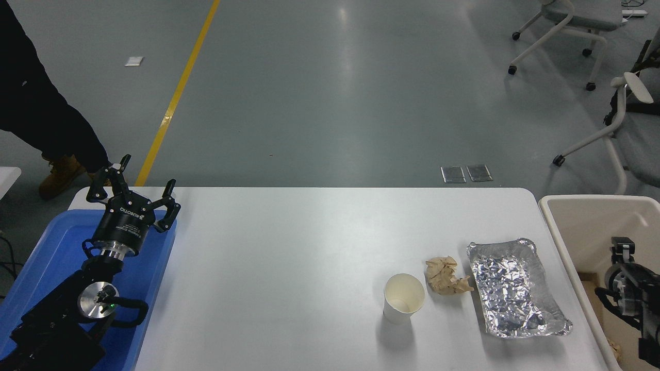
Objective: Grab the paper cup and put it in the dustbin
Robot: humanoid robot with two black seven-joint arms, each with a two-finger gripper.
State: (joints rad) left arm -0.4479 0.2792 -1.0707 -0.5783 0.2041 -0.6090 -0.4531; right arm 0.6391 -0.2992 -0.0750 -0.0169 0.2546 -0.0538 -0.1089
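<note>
The paper cup [403, 299] stands upright on the white table [289, 257], right of the middle and near the front, with its cream-white inside showing. The beige dustbin [593, 206] stands off the table's right edge. My right arm [626, 281] comes in at the right edge, over the dustbin and well to the right of the cup; its end is partly cut off. My left gripper [135, 191] is open and empty, parked at the lower left over the blue tray.
A crumpled brown paper wad [446, 277] and a foil tray [515, 288] lie between the cup and the dustbin. A blue plastic tray [49, 247] sits at the table's left. A person's leg [46, 118] is at the far left; office chairs [577, 31] stand at the back right.
</note>
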